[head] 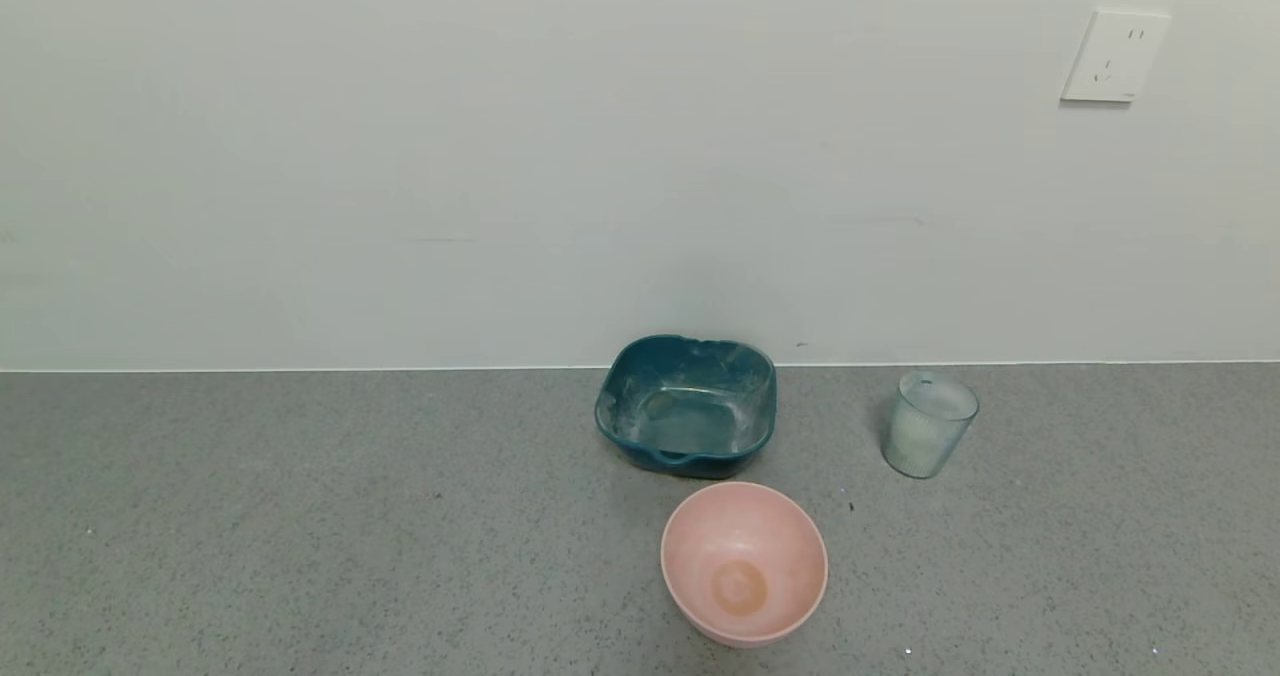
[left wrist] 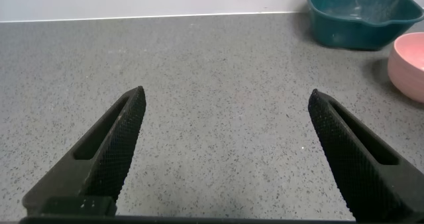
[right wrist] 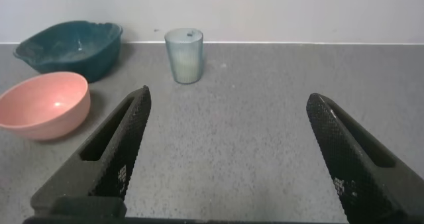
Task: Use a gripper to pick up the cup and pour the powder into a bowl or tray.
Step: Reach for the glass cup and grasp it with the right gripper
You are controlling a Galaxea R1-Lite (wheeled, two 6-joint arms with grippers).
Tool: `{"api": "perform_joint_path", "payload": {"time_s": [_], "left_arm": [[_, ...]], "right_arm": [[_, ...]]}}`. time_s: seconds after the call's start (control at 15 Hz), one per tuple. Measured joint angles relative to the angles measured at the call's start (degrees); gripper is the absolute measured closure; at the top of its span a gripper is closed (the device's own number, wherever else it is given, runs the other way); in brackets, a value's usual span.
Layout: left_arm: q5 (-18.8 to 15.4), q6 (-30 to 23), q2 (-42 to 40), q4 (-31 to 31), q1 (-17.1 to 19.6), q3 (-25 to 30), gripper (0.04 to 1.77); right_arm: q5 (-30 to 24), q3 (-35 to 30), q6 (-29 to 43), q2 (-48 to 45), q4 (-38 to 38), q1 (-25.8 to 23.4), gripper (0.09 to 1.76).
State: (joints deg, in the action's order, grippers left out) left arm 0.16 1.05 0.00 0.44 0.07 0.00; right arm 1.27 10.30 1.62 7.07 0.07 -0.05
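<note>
The ribbed pale blue-green cup (head: 928,424) stands upright on the grey counter at the right, with pale powder (right wrist: 185,69) showing through its lower part; it also shows in the right wrist view (right wrist: 184,55). The dark teal dish (head: 687,405) with whitish smears sits near the wall, left of the cup, and shows in both wrist views (left wrist: 361,15) (right wrist: 71,46). Neither arm shows in the head view. My right gripper (right wrist: 225,98) is open and empty, some way short of the cup. My left gripper (left wrist: 225,98) is open and empty over bare counter, left of the dish.
A round pink bowl (head: 743,562) stands in front of the teal dish, seen too in the wrist views (right wrist: 43,105) (left wrist: 407,65). A white wall with a socket (head: 1113,56) runs behind the counter (head: 300,516).
</note>
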Motion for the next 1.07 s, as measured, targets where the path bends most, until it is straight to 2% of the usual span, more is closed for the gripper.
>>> {"api": "perform_joint_path", "payload": {"time_s": [0.33,0.53,0.73,1.07], "left_arm": [[0.0,0.0,0.0,0.0,0.0,0.0,0.05],[0.0,0.0,0.0,0.0,0.0,0.0,0.05],[0.0,0.0,0.0,0.0,0.0,0.0,0.05],[0.0,0.0,0.0,0.0,0.0,0.0,0.05]], "right_arm": [[-0.1,13.3,0.0,18.4,-0.5,0.2,0.14],[-1.0,18.7,0.1,31.1,-0.6,0.2,0.14],[-2.8,21.2,0.3,43.6,-3.0,0.0,0.14],[-3.4,20.3,0.3,62.6,-10.3,0.4,0.14]]}}
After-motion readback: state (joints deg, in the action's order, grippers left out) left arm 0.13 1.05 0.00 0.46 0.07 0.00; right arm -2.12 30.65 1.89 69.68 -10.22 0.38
